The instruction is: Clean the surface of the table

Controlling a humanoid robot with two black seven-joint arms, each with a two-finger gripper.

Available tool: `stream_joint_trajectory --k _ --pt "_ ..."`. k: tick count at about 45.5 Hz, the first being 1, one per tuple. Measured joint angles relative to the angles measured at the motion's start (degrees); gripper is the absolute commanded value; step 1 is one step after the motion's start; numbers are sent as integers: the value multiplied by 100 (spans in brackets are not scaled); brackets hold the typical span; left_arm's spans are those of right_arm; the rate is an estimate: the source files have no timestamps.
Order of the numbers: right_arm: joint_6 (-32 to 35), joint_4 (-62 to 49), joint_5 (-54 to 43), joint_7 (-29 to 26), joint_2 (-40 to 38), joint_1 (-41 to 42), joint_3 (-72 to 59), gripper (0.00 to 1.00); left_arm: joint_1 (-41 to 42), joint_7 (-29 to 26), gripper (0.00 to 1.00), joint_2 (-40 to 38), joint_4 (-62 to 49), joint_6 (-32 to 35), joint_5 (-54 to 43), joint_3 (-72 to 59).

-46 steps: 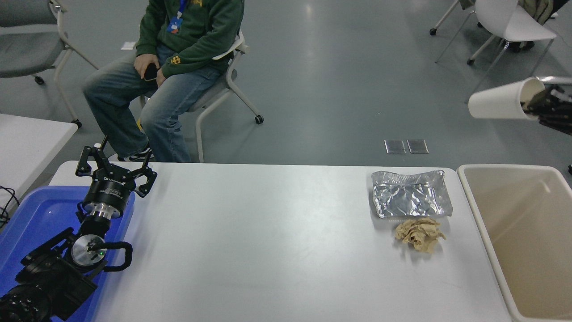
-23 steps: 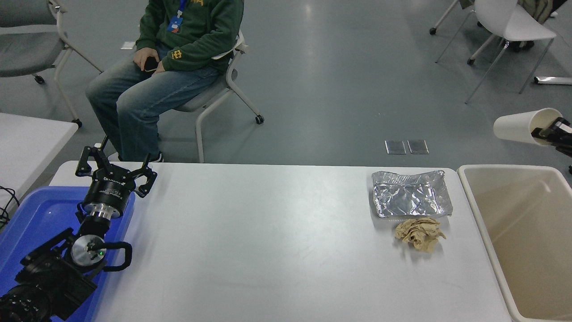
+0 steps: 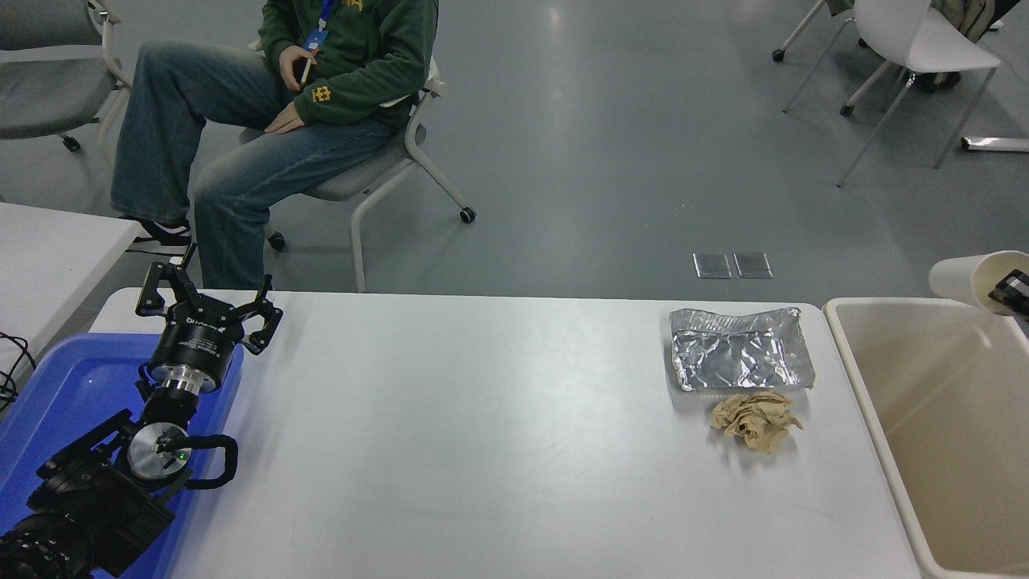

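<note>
Holding a white paper cup (image 3: pixel 965 278) on its side above the beige bin (image 3: pixel 852 354): right gripper (image 3: pixel 1011 292), at right edge. Left gripper (image 3: pixel 207 308) parked lower left over blue tray (image 3: pixel 56 386), fingers spread. Table surface (image 3: pixel 482 434) central, bearing crumpled foil tray (image 3: pixel 739 350) and brown paper wad (image 3: pixel 756 420) near right end.

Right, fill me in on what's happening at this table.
The right hand holds a white paper cup on its side over the far edge of the beige bin, apparently to drop it in. A foil tray and a crumpled brown paper lie on the table near the bin. The left hand is parked, open, over a blue tray. A person sits beyond.
</note>
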Motion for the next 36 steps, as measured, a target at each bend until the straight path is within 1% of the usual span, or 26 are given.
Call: stream_joint_trajectory --k 13,20,33,34,36 --pt "-210 -26 231 -1074 310 -241 292 0 0 0 100 0 0 0 0 0" --pt "-288 -29 270 -1533 454 -293 487 0 0 0 100 0 0 0 0 0" --pt "-438 -29 302 -1918 643 -338 637 0 0 0 100 0 2 0 0 0" --pt "-445 -29 304 -1929 650 -340 642 1 0 0 100 0 2 0 -1 0" --pt "-457 -30 307 -1955 665 -347 651 11 0 0 100 0 2 0 0 0"
